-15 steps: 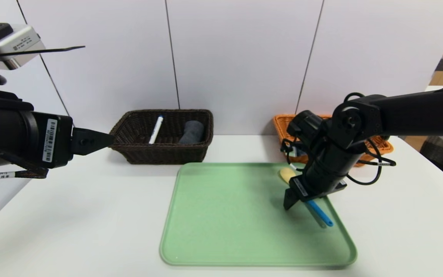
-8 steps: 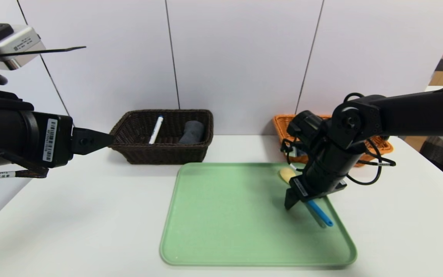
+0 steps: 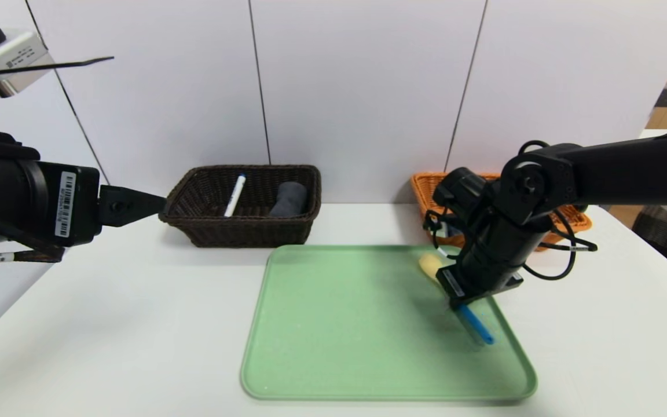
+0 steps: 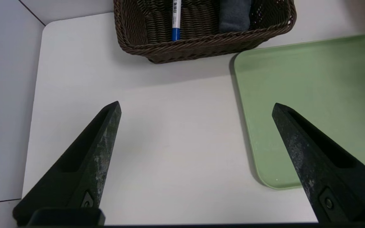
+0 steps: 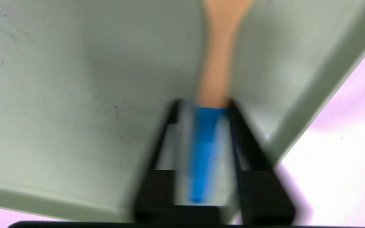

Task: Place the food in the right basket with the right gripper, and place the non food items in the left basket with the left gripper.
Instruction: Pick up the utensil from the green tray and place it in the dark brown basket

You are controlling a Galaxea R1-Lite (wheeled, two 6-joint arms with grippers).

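A pale wooden spoon (image 3: 429, 264) with a blue handle lies at the right side of the green tray (image 3: 339, 324). My right gripper (image 3: 456, 300) is down on it, shut on the spoon (image 5: 217, 63) where wood meets blue. The dark brown left basket (image 3: 246, 231) holds a white marker (image 3: 234, 196) and a rolled grey towel (image 3: 290, 198). My left gripper (image 3: 136, 208) hovers open left of that basket, nothing between its fingers (image 4: 106, 139). The orange right basket (image 3: 426, 186) is mostly hidden behind the right arm. The food is out of view.
The tray (image 4: 296, 95) fills the middle of the white table, its far edge close to the dark basket (image 4: 201, 47). The marker (image 4: 176, 19) and towel (image 4: 234, 15) lie side by side inside. A white wall stands right behind both baskets.
The right gripper's fingers have closed onto the spoon handle, and the handle has shifted slightly on the tray. The left arm has drawn a little back to the left.
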